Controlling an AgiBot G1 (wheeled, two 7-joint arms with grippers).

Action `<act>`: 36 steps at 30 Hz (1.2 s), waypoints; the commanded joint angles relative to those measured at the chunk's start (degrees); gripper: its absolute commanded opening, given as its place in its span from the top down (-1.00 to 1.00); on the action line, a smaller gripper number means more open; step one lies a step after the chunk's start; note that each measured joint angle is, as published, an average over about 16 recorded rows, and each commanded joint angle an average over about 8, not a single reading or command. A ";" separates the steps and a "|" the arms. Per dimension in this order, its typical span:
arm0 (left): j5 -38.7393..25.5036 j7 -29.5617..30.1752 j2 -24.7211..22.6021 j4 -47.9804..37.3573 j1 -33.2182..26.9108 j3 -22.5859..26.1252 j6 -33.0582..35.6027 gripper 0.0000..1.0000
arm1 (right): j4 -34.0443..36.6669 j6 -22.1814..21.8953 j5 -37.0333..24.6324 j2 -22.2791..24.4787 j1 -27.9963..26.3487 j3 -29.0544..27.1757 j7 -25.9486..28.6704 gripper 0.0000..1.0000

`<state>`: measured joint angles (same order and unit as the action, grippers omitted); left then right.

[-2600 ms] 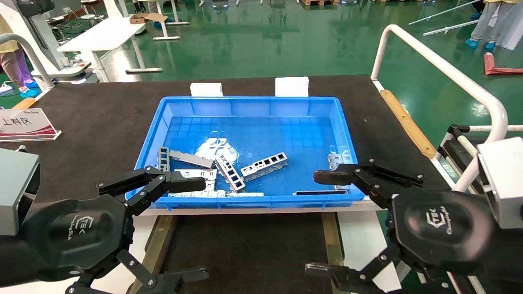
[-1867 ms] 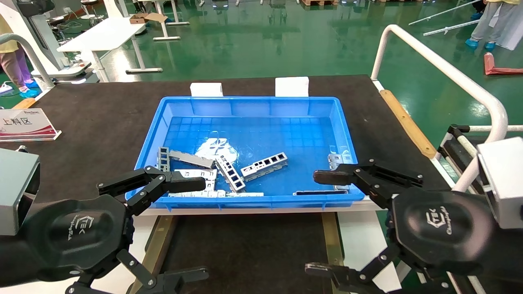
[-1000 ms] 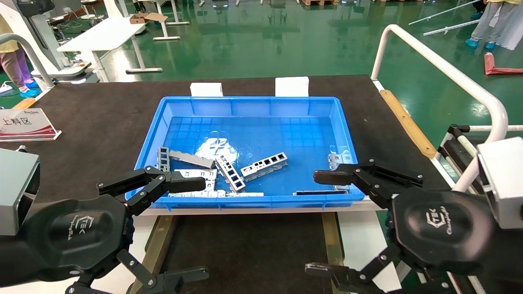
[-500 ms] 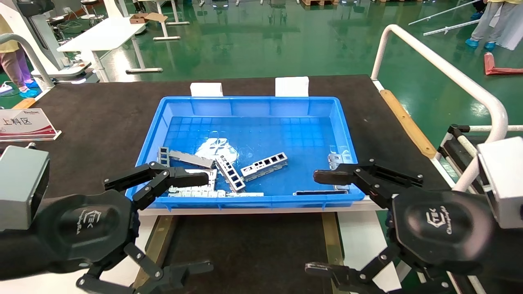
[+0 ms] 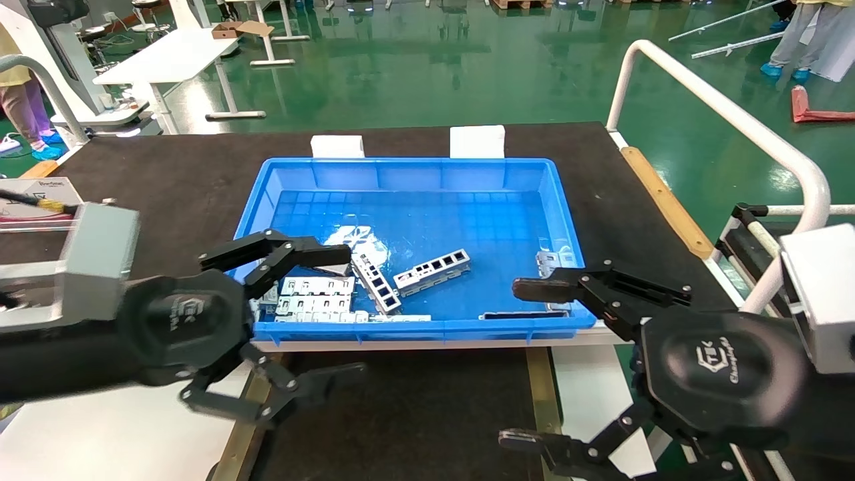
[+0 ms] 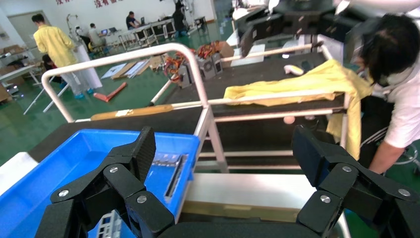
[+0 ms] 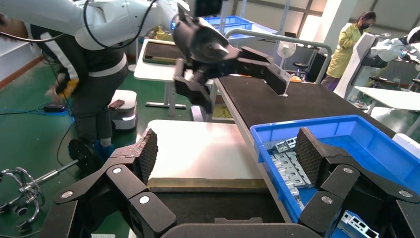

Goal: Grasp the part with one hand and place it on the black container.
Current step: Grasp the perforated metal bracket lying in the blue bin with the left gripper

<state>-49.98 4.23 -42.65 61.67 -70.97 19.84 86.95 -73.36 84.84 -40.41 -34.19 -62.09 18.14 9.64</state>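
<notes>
Two grey ladder-like parts lie in the blue crate [image 5: 414, 162]: one [image 5: 432, 269] near the middle, one [image 5: 376, 282] left of it. Flatter slotted plates [image 5: 314, 294] lie at the crate's near-left. My left gripper [image 5: 337, 314] is open and empty. It hangs over the crate's near-left corner, its upper finger above the plates. My right gripper [image 5: 521, 364] is open and empty at the crate's near-right corner. The black container [image 5: 401, 401] with brass strips [image 5: 542, 394] lies in front of the crate, between the grippers. The left wrist view shows open fingers [image 6: 143, 148], the right wrist view too [image 7: 147, 148].
White blocks [image 5: 337, 145] [image 5: 477, 141] stand behind the crate. A white rail [image 5: 735, 120] runs along the right. White plates [image 5: 588, 387] flank the container. A sign [image 5: 40, 194] at the far left is partly hidden by my left arm. People stand near the table [image 6: 396, 74] [image 7: 94, 74].
My left gripper has sunk slightly and moved forward and right over the crate's near-left corner, staying open. The right gripper and the parts have not moved.
</notes>
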 commanded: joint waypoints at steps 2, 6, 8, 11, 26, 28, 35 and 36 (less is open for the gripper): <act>-1.95 -1.20 -1.76 -2.64 -2.25 1.06 0.41 -1.00 | 0.00 0.00 0.00 0.00 0.00 0.01 0.00 -1.00; -4.93 -3.14 -4.97 -7.69 -5.67 2.95 0.92 -1.00 | 0.00 -0.01 0.01 0.01 0.00 0.01 -0.01 -1.00; -6.45 -4.22 -6.70 -10.67 -7.31 3.91 0.98 -1.00 | 0.00 -0.01 0.01 0.01 0.00 0.02 -0.01 -1.00; -8.85 -6.06 -9.29 -15.46 -9.62 5.36 0.79 -1.00 | 0.00 -0.01 0.02 0.01 -0.01 0.02 -0.01 -1.00; -18.40 -17.29 -23.45 -41.95 -18.02 10.50 -7.49 -1.00 | 0.00 -0.02 0.04 0.02 -0.01 0.06 -0.03 -1.00; -19.11 -18.83 -25.47 -45.14 -18.94 10.74 -10.13 -1.00 | 0.00 -0.02 0.04 0.02 -0.01 0.06 -0.03 -1.00; -20.52 -22.67 -32.24 -53.79 -21.30 10.93 -23.99 -1.00 | 0.00 -0.03 0.05 0.03 -0.02 0.07 -0.04 -1.00; -20.60 -22.98 -33.02 -54.46 -21.44 10.94 -26.01 -1.00 | 0.00 -0.03 0.05 0.03 -0.02 0.08 -0.04 -1.00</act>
<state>-70.20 -18.21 -74.93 8.80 -91.87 30.82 62.22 -73.36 84.81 -40.35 -34.16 -62.11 18.22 9.60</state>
